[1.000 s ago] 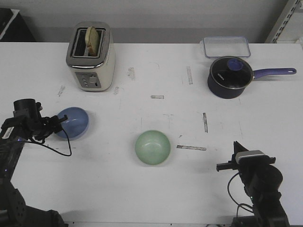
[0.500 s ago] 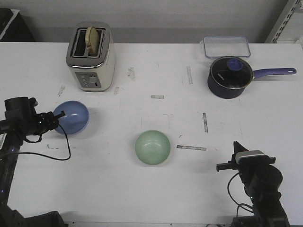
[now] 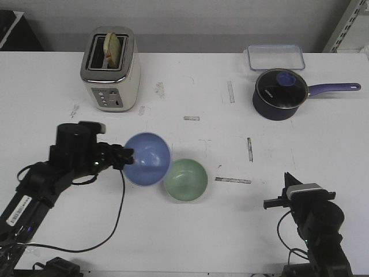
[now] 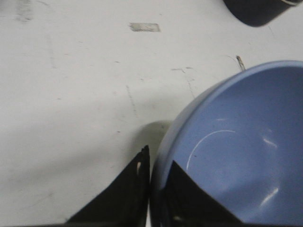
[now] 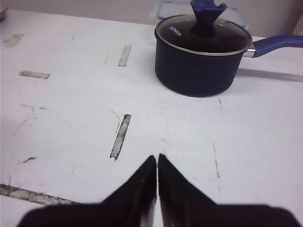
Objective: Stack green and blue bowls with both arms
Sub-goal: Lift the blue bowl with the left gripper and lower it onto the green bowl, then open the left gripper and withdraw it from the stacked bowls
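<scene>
pinching the blue bowl [image 3: 147, 158] by its rim in the left gripper [image 3: 128, 156], at ten o'clock of the green bowl [image 3: 185, 180]; likely light, glossy, slippery. right gripper [image 5: 156, 163] pressed together, idling.

Two bowls — blue bowl [image 3: 147, 159], green bowl [image 3: 186, 180] — one toaster [image 3: 110, 69], one saucepan [image 3: 281, 94], one container [image 3: 275, 57]

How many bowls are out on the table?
2. The blue bowl is gripped at its rim by the left end effector, beside the green bowl at the table's middle. None looks hidden.
</scene>
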You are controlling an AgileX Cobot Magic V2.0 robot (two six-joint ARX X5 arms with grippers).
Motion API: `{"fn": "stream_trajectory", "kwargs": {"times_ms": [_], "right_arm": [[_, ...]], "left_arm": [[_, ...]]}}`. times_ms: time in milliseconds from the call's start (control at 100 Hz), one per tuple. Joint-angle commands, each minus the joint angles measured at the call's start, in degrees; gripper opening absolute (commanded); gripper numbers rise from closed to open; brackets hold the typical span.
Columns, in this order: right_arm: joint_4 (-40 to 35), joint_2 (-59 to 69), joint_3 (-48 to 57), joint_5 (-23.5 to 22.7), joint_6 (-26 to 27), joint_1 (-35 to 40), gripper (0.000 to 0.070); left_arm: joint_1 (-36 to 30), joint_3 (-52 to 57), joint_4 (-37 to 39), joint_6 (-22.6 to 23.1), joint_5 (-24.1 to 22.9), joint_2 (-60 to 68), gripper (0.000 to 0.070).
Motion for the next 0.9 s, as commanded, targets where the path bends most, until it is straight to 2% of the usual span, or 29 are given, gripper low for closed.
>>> {"fn": "stream_trajectory", "kwargs": {"times_ms": [0,90,270,540,810,890], "right_arm": [[0.55,0.15,0.35,-0.04,-0.26,0.11,0.0],[0.52,0.15,0.35,-0.04,-0.26,0.11,0.0],[0.52,0.15,0.35,-0.04,-0.22,0.11,0.0],[0.52,0.15,0.35,-0.04,-0.17,0.11,0.0],[0.52,0.15,0.35,-0.04,-0.17,0.11,0.0],[0.52,0.15,0.35,-0.04,-0.17,0.11,0.0]], "left_arm": [[-5.11,0.9,1.75,-1.55,-4.33,2.23,0.0],[-10.29,0.9,3.04,-1.53,-7.91,5.64,0.0],[-14.36,0.9,5.9,-1.51,-8.74,13.44,0.0001],[-14.64,0.9,8.04,-1.6,-8.74,20.85,0.0001],[-14.75,0.9,8.17,-1.62,-8.66,22.51,0.0003],[-14.8,0.9,8.09,-1.62,-8.66,22.51,0.0036]]}}
